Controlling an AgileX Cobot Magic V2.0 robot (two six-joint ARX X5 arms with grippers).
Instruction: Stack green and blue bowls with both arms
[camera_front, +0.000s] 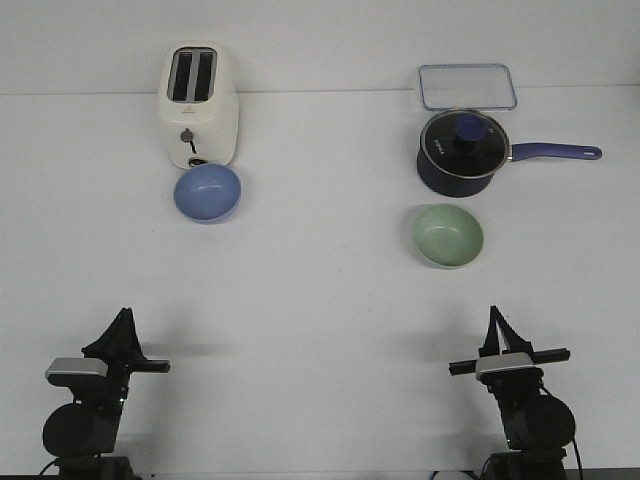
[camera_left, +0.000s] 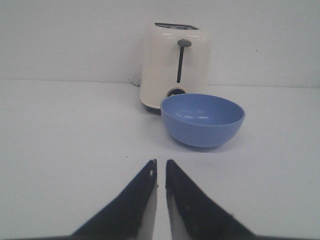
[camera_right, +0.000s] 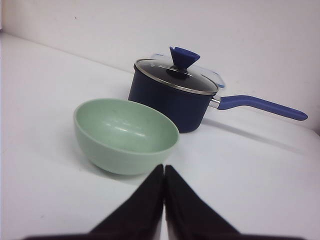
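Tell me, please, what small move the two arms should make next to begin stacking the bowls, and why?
Probably each arm should open its fingers and reach forward. The left gripper and right gripper both look shut and hold nothing. The round periwinkle blue bowl stands ahead of the left arm, close to the cream toaster; the round pale mint green bowl stands ahead of the right arm.

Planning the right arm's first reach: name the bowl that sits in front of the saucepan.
The green bowl, just in front of the lidded saucepan. The blue bowl sits by the toaster instead.
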